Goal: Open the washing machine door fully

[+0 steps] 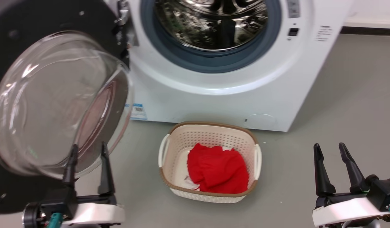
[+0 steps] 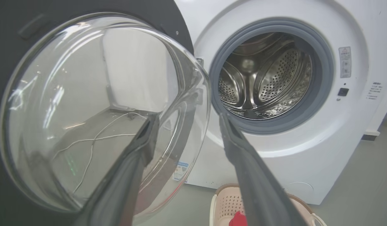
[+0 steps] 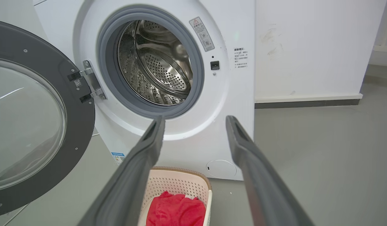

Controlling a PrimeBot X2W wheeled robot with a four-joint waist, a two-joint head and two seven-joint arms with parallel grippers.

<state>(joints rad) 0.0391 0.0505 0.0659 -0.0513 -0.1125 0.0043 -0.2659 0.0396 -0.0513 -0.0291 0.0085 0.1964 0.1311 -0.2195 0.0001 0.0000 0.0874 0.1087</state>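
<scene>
While the head view has the washing machine door point(image 1: 40, 104) standing far left of the washing machine point(image 1: 214, 95), left gripper point(image 1: 89, 146) spread near its glass, right gripper point(image 1: 329, 145) spread idle, the left wrist view bares the drum point(image 2: 262, 84) and the right wrist view shows the hinge point(image 3: 91, 81) wide, so perhaps only a last push remains

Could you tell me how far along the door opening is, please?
Done: the door is swung wide off the machine, drum exposed. In hand: the left pincer hovers open by it, gripping nothing; the right pincer is open, idle. Left: perhaps a final push wider.
</scene>
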